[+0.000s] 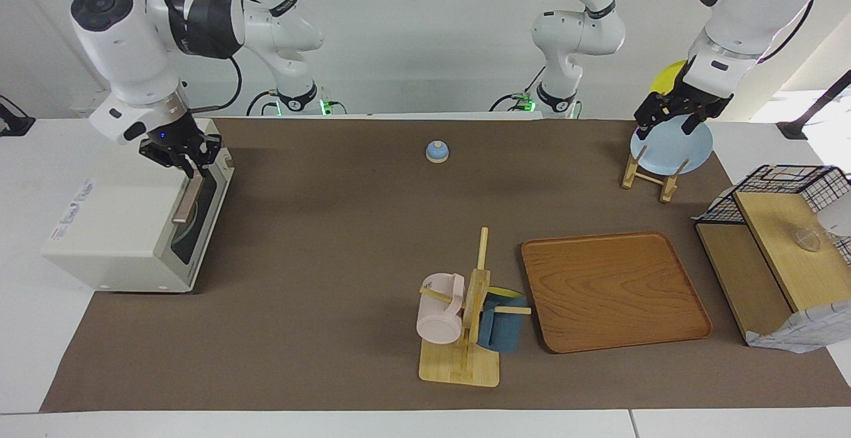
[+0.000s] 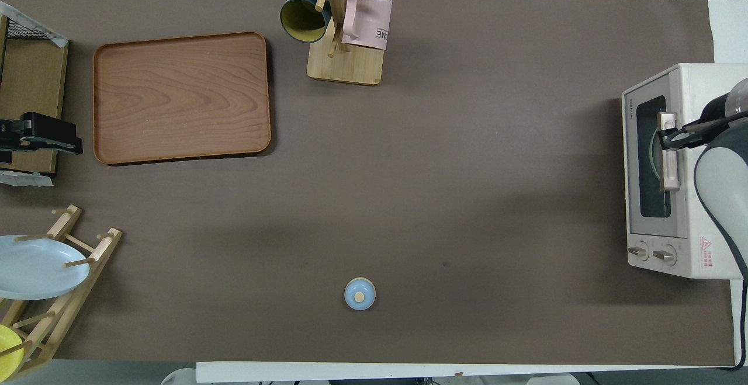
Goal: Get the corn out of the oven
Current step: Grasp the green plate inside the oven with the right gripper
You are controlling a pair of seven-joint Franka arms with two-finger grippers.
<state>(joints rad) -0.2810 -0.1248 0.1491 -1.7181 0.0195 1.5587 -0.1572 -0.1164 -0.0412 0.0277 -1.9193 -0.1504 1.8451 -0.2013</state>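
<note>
Right gripper (image 1: 188, 159) fingers clamp the oven (image 1: 126, 225) door's tan handle (image 1: 188, 200); left gripper (image 1: 671, 122) fingers are wide open.

Matt cloth, grained wood, glossy glass

The surface (image 1: 332, 238) wears matt brown cloth; the tray (image 1: 615, 290) is smooth wood; the oven (image 2: 672, 169) has dark glossy glass.

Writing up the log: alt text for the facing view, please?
The right claw is at the tan handle of the closed oven; no corn shows. The left claw waits in front of the blue plate in its rack. A wooden tray and mug tree lie farther out.
</note>
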